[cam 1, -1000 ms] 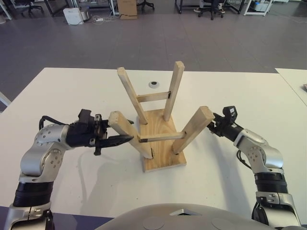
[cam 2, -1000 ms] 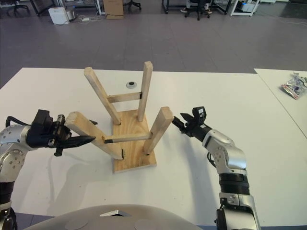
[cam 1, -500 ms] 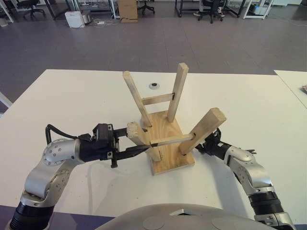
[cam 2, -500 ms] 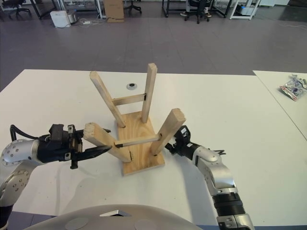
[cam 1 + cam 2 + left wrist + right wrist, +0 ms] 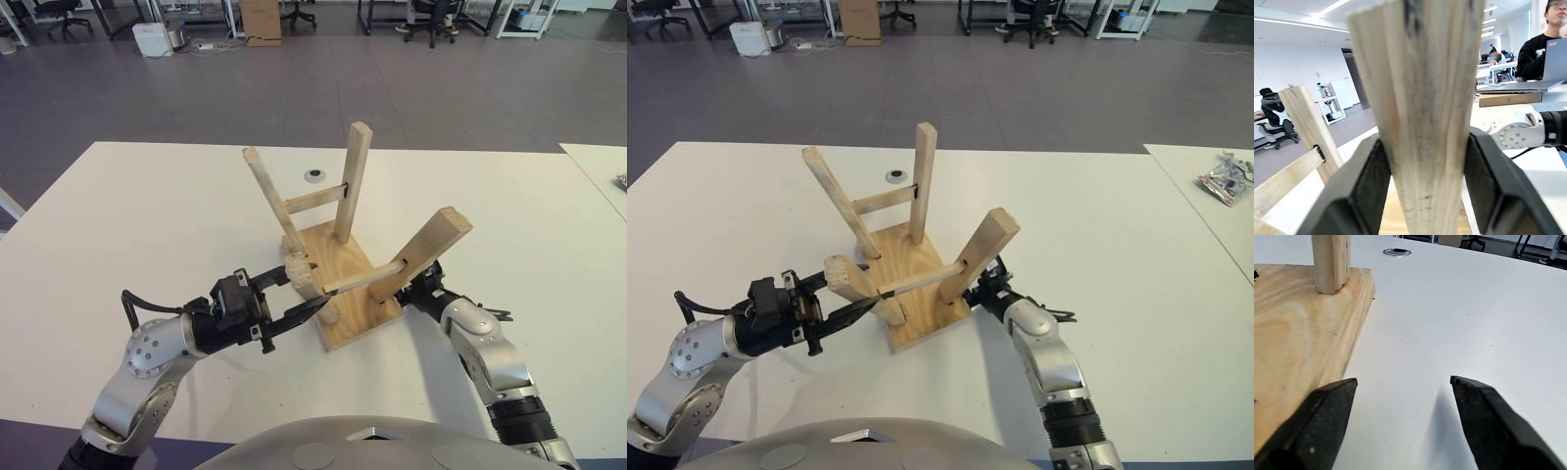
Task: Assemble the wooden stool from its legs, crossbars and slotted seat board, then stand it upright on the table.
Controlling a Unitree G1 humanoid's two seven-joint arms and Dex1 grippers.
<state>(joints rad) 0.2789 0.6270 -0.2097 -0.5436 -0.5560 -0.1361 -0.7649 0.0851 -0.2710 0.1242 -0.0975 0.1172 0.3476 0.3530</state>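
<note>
Stool (image 5: 352, 183) looks assembled, inverted on seat board (image 5: 345, 262), desk (image 5: 147, 215). Left gripper (image 5: 294, 296) jaws pinch near leg (image 5: 1420, 122); right gripper (image 5: 1403, 381) jaws spread beside board edge. Remaining: turning it upright.

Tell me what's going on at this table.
The robot is working on a wooden stool that sits upside down on the white table, with the seat board down, all four legs pointing up and the crossbars fitted between them. The left gripper is shut on the near-left leg. The right gripper is open and empty, low over the table beside the seat board's edge. The stool has not yet been stood upright.
</note>
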